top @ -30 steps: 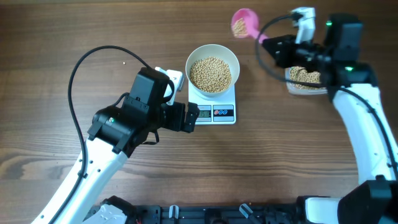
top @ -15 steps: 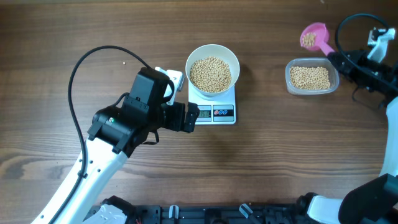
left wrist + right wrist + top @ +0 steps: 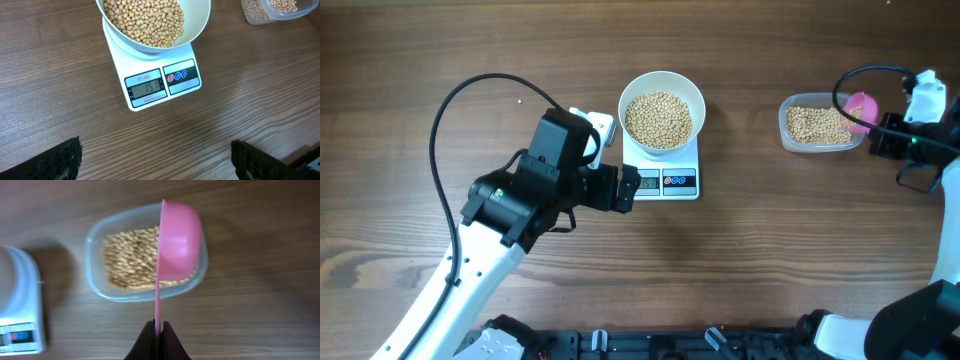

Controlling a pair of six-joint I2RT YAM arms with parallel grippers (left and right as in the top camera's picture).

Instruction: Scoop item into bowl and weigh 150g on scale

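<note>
A white bowl (image 3: 662,83) full of tan beans (image 3: 658,118) stands on the white scale (image 3: 665,180); in the left wrist view the scale (image 3: 162,85) shows 151 on its display and the bowl (image 3: 199,20) sits above it. My left gripper (image 3: 625,188) stands open just left of the scale's front strip, its fingertips (image 3: 65,157) wide apart over bare wood. My right gripper (image 3: 157,330) is shut on the handle of a pink scoop (image 3: 177,237), turned on its side over the clear tub (image 3: 97,245) of beans (image 3: 130,257). The scoop (image 3: 861,107) is at the tub's right end.
The clear tub (image 3: 788,128) sits on the wooden table right of the scale. A black cable (image 3: 470,100) loops over the table at the left, above the left arm. The right arm (image 3: 930,140) is at the far right edge.
The right gripper has carried the pink scoop from near the bowl out to the right, then down over the tub's right end, tipped sideways. The left arm has not moved.
</note>
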